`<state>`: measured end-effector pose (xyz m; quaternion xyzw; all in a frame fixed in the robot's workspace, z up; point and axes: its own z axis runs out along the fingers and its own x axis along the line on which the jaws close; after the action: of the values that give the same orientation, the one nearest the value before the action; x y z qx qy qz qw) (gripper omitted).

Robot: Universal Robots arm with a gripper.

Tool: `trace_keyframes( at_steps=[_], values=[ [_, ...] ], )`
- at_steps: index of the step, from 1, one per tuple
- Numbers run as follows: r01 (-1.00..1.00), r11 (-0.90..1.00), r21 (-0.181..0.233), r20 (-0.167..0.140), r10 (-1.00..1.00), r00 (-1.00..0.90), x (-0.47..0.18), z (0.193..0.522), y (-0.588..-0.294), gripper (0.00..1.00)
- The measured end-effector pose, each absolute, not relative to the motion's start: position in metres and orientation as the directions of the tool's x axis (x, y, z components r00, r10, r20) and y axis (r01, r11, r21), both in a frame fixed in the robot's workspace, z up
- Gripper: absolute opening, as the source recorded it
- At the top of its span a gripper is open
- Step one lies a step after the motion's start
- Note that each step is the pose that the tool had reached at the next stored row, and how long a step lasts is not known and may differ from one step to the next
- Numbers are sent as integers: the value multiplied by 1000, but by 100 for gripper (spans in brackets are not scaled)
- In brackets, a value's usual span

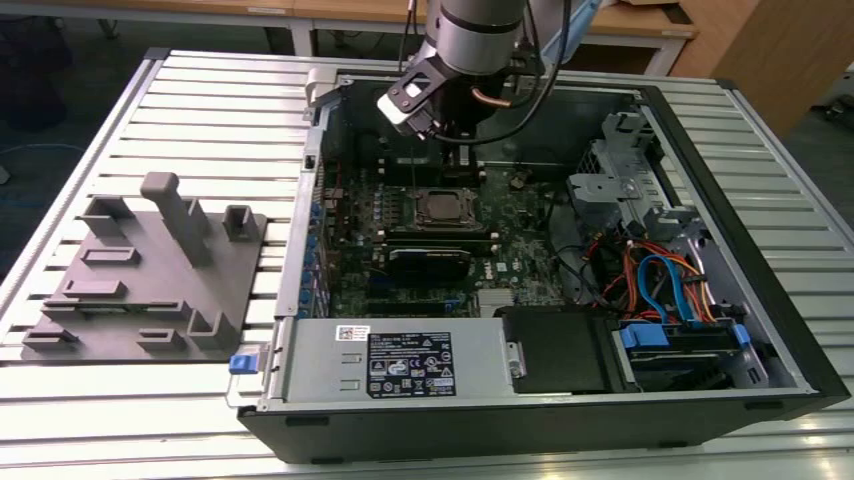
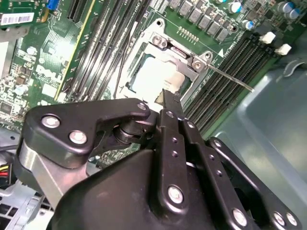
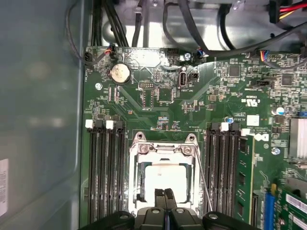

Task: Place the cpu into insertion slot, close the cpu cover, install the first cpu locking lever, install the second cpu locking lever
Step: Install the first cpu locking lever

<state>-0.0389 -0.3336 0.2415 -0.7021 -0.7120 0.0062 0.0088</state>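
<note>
Holding my gripper (image 3: 165,192) with its jaws together, I see the cpu (image 3: 165,175) just beyond their tips, seated in the insertion slot (image 3: 139,184) with the cpu cover (image 3: 163,149) lying flat around it.

Open top of case (image 1: 534,430) was the way in from above; arm (image 1: 474,30) stood in through it. End effector (image 3: 165,194) sat low over cpu (image 3: 163,175), fingers (image 3: 159,199) pressed together, free air above the chip. Low memory slots (image 3: 103,172) flanked the socket on both sides. Upright memory stick (image 3: 244,177) stood past the slots on one side. Thin locking lever (image 3: 202,179) ran along the socket edge, near the fingers. Case wall (image 3: 38,120) rose just beside the slots. Cables (image 3: 192,24) crossed the board's far end. Drive cage (image 1: 614,190) and cable bundle (image 1: 661,280) crowded the exterior view's right; power supply (image 1: 400,365) blocked the near side. Grey fixture (image 1: 147,270) stood on counter (image 1: 200,100), close beside case
</note>
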Motion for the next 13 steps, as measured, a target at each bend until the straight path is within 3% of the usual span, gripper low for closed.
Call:
trace_keyframes(
  at_steps=[13],
  values=[
    [1000, 20, -21, 4, 1000, -20, -39, 253, -334, 10]
  ],
)
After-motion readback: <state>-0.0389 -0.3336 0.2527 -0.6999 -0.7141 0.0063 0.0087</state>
